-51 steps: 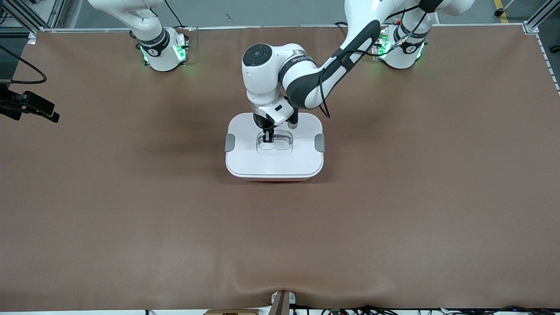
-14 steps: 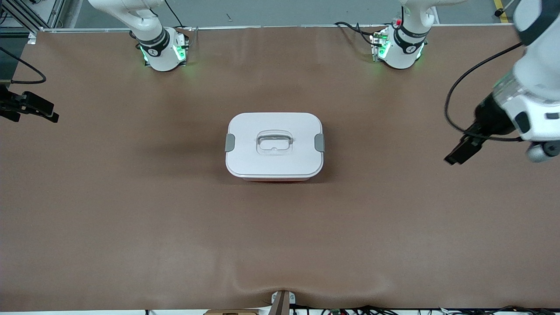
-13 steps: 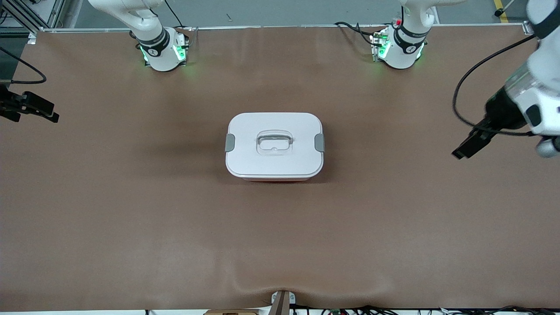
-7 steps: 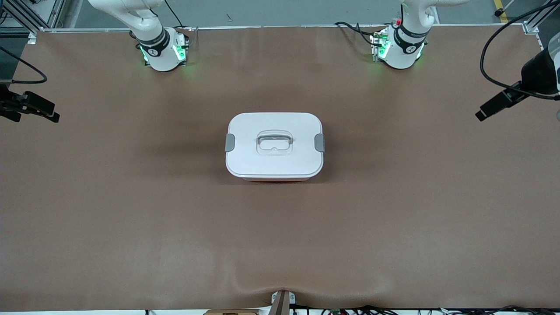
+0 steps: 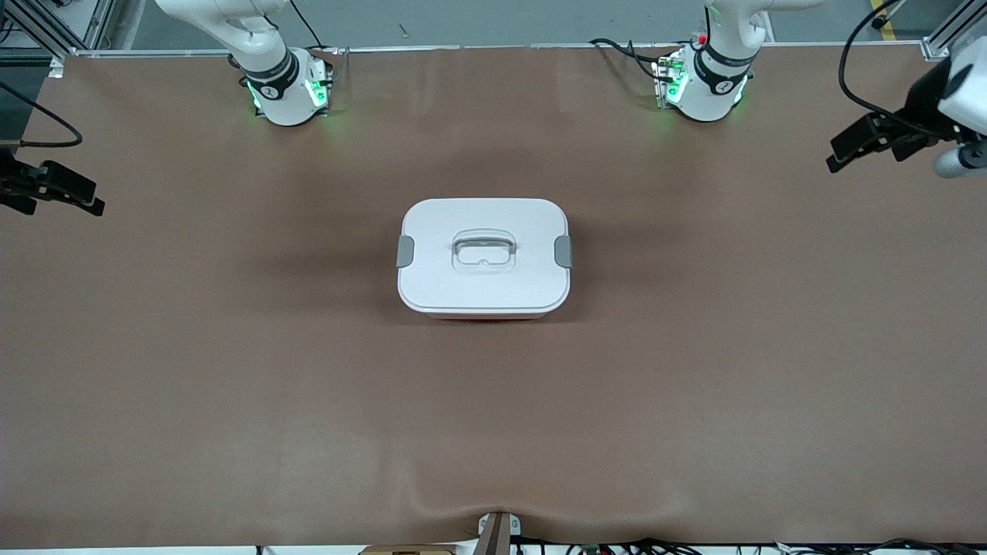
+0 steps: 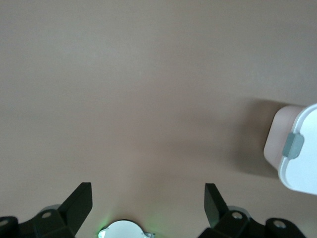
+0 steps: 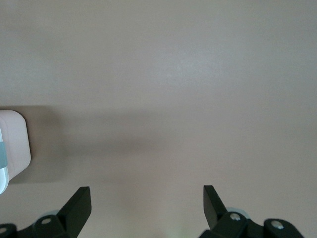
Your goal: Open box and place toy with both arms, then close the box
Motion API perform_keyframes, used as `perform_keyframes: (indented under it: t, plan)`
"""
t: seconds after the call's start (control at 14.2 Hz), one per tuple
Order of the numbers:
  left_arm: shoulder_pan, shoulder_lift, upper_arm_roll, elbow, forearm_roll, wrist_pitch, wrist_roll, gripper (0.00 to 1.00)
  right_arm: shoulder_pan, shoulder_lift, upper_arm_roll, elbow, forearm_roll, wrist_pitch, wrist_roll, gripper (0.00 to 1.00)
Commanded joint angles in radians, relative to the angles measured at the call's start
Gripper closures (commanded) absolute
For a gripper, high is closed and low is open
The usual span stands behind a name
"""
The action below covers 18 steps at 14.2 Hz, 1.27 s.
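Note:
The box (image 5: 484,258) stands in the middle of the table with its white lid on, a grey clip (image 5: 405,251) at each end and the clear handle lying in its recess. Part of the box also shows in the left wrist view (image 6: 297,156) and the right wrist view (image 7: 12,148). My left gripper (image 5: 862,154) is open and empty in the air over the left arm's end of the table, well away from the box; its fingers stand wide apart in the left wrist view (image 6: 147,198). My right gripper (image 5: 54,194) waits open and empty over the right arm's end (image 7: 146,201). The toy is out of view.
The brown table cover (image 5: 493,416) lies bare around the box. The two arm bases (image 5: 285,89) (image 5: 705,85) stand along the edge farthest from the front camera. A small fixture (image 5: 497,532) sits at the nearest edge.
My left gripper has left the box handle and swung out over the left arm's end of the table, then toward the bases' edge, opening wider. The box and right arm have not moved.

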Motion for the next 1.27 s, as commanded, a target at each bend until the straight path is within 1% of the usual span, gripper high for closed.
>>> perform_keyframes:
  t: [0.0,0.07,0.21,0.35,0.49,0.56,0.91,1.06,1.2]
  plan:
    - [0.027,-0.045,-0.105,-0.047,0.08,0.006,0.014,0.0,-0.009,0.005,0.004,0.024,0.0,-0.017,-0.023,0.0]
    - [0.031,-0.047,-0.119,-0.047,0.08,0.006,0.016,0.0,-0.005,0.003,0.007,0.024,0.0,-0.017,-0.021,0.0]
    - [0.036,-0.047,-0.11,-0.042,0.079,0.006,0.032,0.0,-0.006,0.0,0.005,0.024,-0.006,-0.034,-0.024,0.0]
    - [0.076,-0.042,-0.113,-0.03,0.065,0.006,0.069,0.0,-0.009,0.0,0.004,0.024,0.0,-0.034,-0.023,0.0]
    - [0.079,-0.044,-0.107,-0.022,0.064,0.006,0.094,0.0,-0.006,0.002,0.004,0.024,0.0,-0.034,-0.018,0.0]
    - [0.074,-0.044,-0.1,-0.022,0.064,0.007,0.094,0.0,-0.005,0.0,0.004,0.024,0.0,-0.034,-0.015,0.0]
    - [0.005,-0.045,-0.018,-0.021,0.064,0.007,0.094,0.0,-0.014,0.002,0.004,0.022,-0.011,-0.035,-0.024,0.0]
    - [0.005,-0.039,-0.014,-0.013,0.053,0.006,0.095,0.0,-0.016,0.002,0.001,0.022,-0.011,-0.037,-0.027,0.0]
    - [0.018,-0.028,-0.013,-0.002,-0.002,0.006,0.094,0.0,-0.017,0.005,0.001,0.021,-0.011,-0.034,-0.027,0.0]
